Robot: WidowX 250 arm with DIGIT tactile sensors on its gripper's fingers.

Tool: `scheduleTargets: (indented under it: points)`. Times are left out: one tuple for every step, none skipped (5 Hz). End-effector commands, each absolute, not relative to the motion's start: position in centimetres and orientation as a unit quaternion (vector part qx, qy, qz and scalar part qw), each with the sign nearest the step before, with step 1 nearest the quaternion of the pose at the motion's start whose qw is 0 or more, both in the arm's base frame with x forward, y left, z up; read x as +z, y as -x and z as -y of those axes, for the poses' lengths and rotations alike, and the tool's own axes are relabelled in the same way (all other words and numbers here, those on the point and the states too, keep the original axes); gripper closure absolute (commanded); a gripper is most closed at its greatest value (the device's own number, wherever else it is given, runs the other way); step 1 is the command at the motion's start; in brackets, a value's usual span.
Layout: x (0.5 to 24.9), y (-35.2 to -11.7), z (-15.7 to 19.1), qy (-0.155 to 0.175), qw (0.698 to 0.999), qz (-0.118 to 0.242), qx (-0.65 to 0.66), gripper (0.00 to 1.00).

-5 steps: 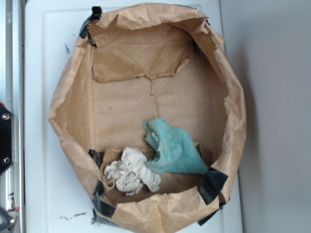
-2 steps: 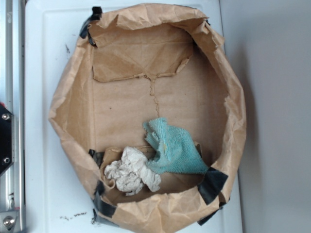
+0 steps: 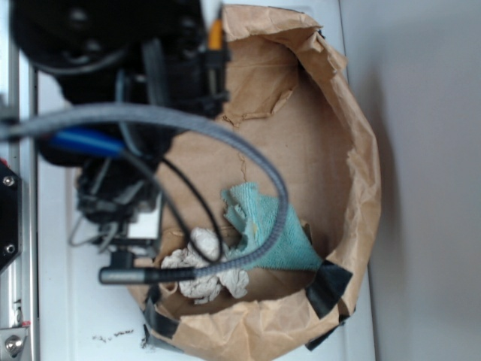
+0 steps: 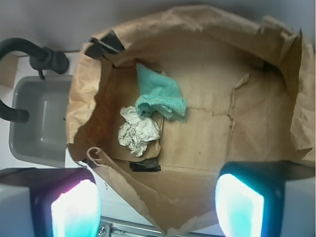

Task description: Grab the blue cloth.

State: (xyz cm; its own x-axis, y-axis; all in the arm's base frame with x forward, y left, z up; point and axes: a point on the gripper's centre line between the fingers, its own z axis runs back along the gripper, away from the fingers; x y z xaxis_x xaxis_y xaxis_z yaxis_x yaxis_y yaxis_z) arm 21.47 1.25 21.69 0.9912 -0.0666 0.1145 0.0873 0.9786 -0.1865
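Blue cloth, teal terry with a fuzzy looped pile, lay crumpled on the floor of the brown paper bag with rolled-down walls, toward its taped end, touching the off-white crinkled rag wad beside it. Showed again in the wrist view, with the wad just below it. Partly crossed in the exterior view by a grey ribbed cable and thin black wires; left half of the bag and its upper corner hidden behind the blurred black arm. Black tape patches visible at the bag's corners. Grey sink basin and black faucet cut off at the left edge of the wrist view. Gripper hung above the bag's open mouth, well apart from the cloth, pointing down into the bag; fingers out of focus and glowing at the bottom edge, spread wide with nothing between them.
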Motion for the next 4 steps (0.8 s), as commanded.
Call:
scheduleTargets:
  points:
    - [23.0, -21.8, -1.4, 0.091, 0.992, 0.080, -0.037, 0.00]
    - [18.0, -23.9, -0.1, 0.048, 0.995, 0.071, -0.045, 0.00]
    - [13.8, -25.7, 0.2, 0.032, 0.997, 0.045, -0.044, 0.00]
    - [9.6, -27.0, 0.5, 0.032, 0.997, 0.025, -0.071, 0.00]
